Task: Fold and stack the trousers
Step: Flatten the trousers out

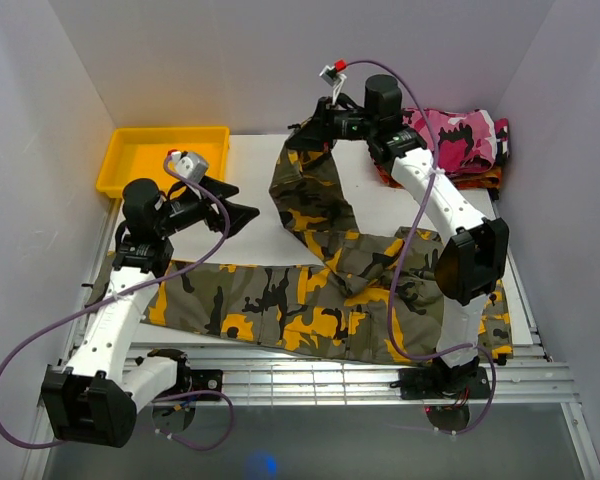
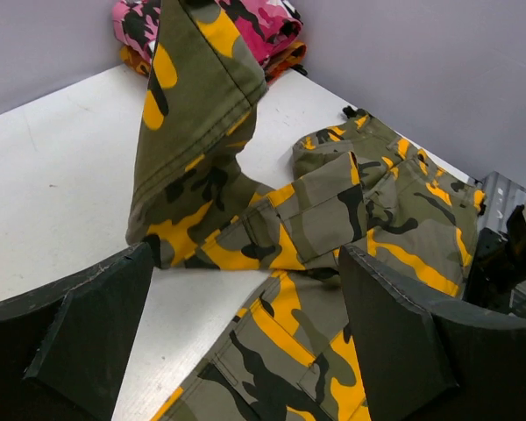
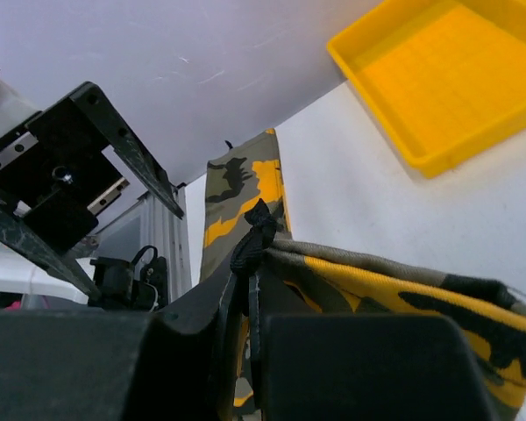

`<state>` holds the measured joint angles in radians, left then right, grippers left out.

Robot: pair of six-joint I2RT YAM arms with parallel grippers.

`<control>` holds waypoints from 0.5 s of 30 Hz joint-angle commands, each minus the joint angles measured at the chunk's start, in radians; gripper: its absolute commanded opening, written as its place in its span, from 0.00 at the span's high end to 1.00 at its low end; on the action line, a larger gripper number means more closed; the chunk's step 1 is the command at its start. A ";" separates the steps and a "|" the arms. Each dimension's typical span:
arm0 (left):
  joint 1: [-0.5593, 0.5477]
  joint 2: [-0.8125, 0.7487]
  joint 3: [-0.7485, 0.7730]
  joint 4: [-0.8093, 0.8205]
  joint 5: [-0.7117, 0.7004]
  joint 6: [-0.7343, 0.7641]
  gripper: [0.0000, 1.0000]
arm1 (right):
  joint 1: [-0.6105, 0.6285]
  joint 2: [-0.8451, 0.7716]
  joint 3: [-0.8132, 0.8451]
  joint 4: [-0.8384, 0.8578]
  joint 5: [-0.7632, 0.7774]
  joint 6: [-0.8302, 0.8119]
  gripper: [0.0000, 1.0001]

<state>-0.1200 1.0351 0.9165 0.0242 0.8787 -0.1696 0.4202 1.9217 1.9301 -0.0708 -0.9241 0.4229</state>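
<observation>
The camouflage trousers (image 1: 310, 305) lie along the table's near edge, with one leg lifted up towards the back centre. My right gripper (image 1: 305, 132) is shut on that leg's hem (image 3: 333, 263), with its black drawstring knot (image 3: 259, 230) at the jaws, and holds it high above the table. The raised leg (image 2: 197, 96) hangs in front of the left wrist view. My left gripper (image 1: 242, 212) is open and empty, hovering above the table left of the raised leg; its fingers (image 2: 394, 324) frame the trousers' pocket area (image 2: 289, 333).
A yellow tray (image 1: 160, 158) stands at the back left. A pink camouflage garment (image 1: 455, 138) lies on an orange-red one (image 1: 485, 178) at the back right. The white table (image 1: 250, 190) ends in a metal frame (image 1: 310, 375) at the near edge.
</observation>
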 commanded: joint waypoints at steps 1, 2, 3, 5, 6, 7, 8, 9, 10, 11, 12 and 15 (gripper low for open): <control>-0.015 -0.017 -0.034 0.129 -0.079 0.001 0.02 | 0.061 0.005 0.066 0.118 0.042 0.065 0.92; -0.032 -0.012 -0.028 0.131 -0.087 0.022 0.02 | 0.077 0.010 0.066 0.129 0.044 0.077 0.92; -0.049 0.005 -0.012 0.123 -0.099 0.050 0.02 | 0.087 0.014 0.066 0.141 0.042 0.091 0.92; -0.111 0.025 0.016 0.103 -0.200 0.146 0.02 | 0.124 0.019 0.067 0.140 0.037 0.083 0.92; -0.121 0.035 0.030 0.094 -0.219 0.165 0.02 | 0.144 0.019 0.064 0.135 0.033 0.074 0.92; -0.125 0.064 0.059 0.091 -0.228 0.195 0.02 | 0.152 0.017 0.063 0.126 0.031 0.059 0.92; -0.141 0.081 0.073 0.074 -0.272 0.200 0.02 | 0.163 0.013 0.053 0.121 0.021 0.057 0.92; -0.144 0.098 0.088 0.066 -0.288 0.208 0.02 | 0.167 0.010 0.047 0.129 0.013 0.060 0.92; -0.145 0.114 0.097 0.065 -0.299 0.216 0.02 | 0.169 0.005 0.044 0.138 0.005 0.065 0.92; -0.159 0.134 0.107 0.068 -0.346 0.232 0.02 | 0.173 0.003 0.041 0.140 -0.002 0.065 0.92; -0.167 0.140 0.108 0.091 -0.372 0.243 0.02 | 0.176 -0.006 0.040 0.141 -0.010 0.065 0.92; -0.170 0.158 0.120 0.123 -0.394 0.254 0.26 | 0.189 -0.013 0.036 0.126 -0.028 0.062 0.92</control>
<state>-0.2810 1.1915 0.9932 0.1143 0.5697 0.0330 0.6060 1.9404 1.9415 0.0063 -0.9165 0.4847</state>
